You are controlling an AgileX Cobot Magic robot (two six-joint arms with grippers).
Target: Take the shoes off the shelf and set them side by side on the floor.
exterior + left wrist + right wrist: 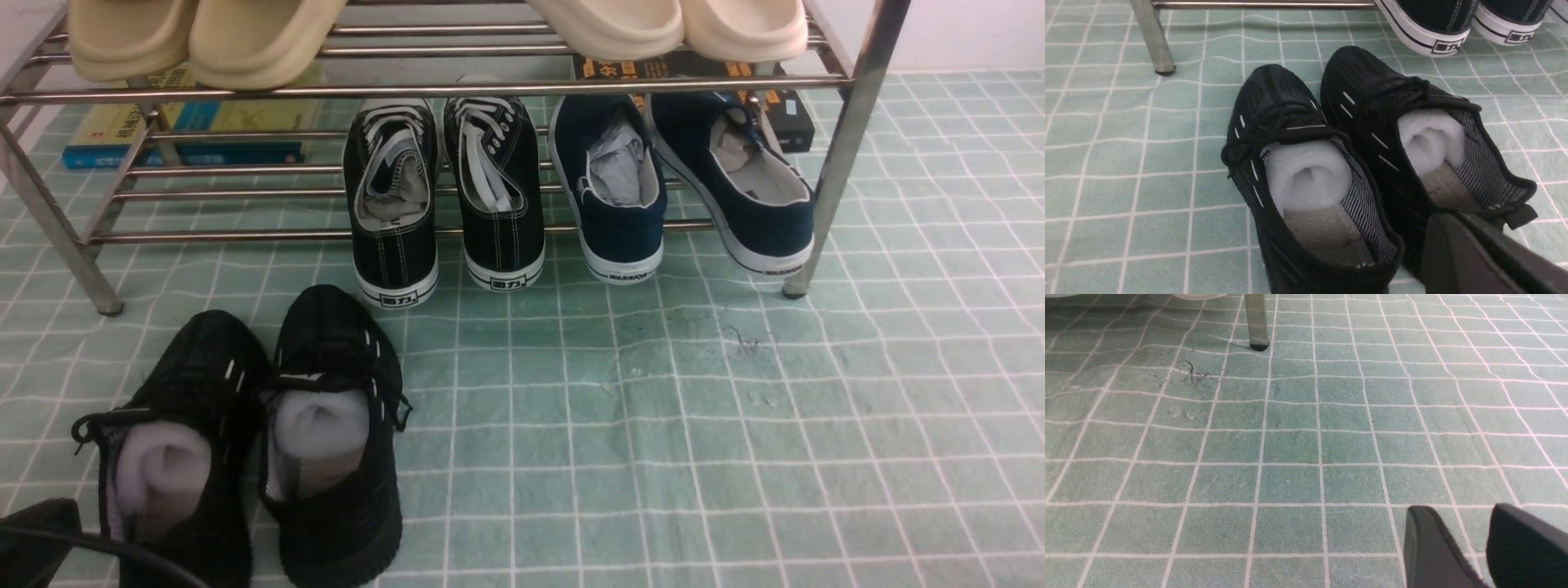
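Observation:
Both black knit shoes stand side by side on the pale green floor (653, 425), heels toward me, in front of the chrome shelf (245, 90). Each has pale foam stuffing inside. The left shoe (196, 384) (1274, 94) touches the right shoe (335, 343) (1363, 73) along its side. My left gripper (1453, 222) hovers near the left shoe's heel, its fingers together and holding nothing; it shows as a dark mass in the front view's bottom left corner (37, 539). My right gripper (1470, 522) is open over bare floor, apart from the shoes.
Black canvas sneakers with white soles (445, 196) and navy sneakers (678, 188) sit on the shelf's lower tier, heels overhanging. Beige slippers (204, 37) and cream slippers (669, 24) lie on the upper tier. Books (188, 131) lie behind. Shelf legs (841, 163) (1152, 36) (1256, 322) stand on the floor.

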